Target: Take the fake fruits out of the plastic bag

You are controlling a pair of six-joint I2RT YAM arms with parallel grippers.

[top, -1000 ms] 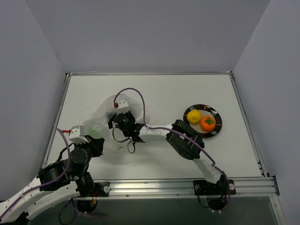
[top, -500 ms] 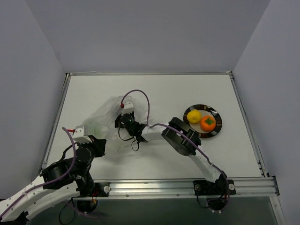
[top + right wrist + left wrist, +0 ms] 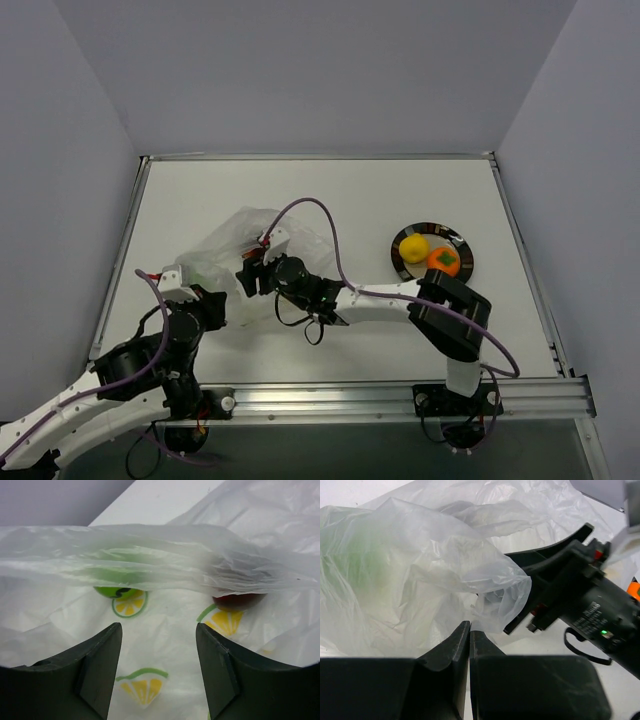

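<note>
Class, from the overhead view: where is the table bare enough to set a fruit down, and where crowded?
Free: the far strip of table between the plastic bag and back rail; the right side between the plate and right rail; the near strip between the right arm and front rail. Crowded: left-middle, where the bag, left gripper and right gripper meet.

Your white tabletop (image 3: 400, 195) is bordered by a metal rail (image 3: 380, 397) at the near edge. Two things lie directly on it: the crumpled plastic bag (image 3: 225, 245) on the left half, and a dark round plate (image 3: 440, 230) to the right, well apart from the bag.
</note>
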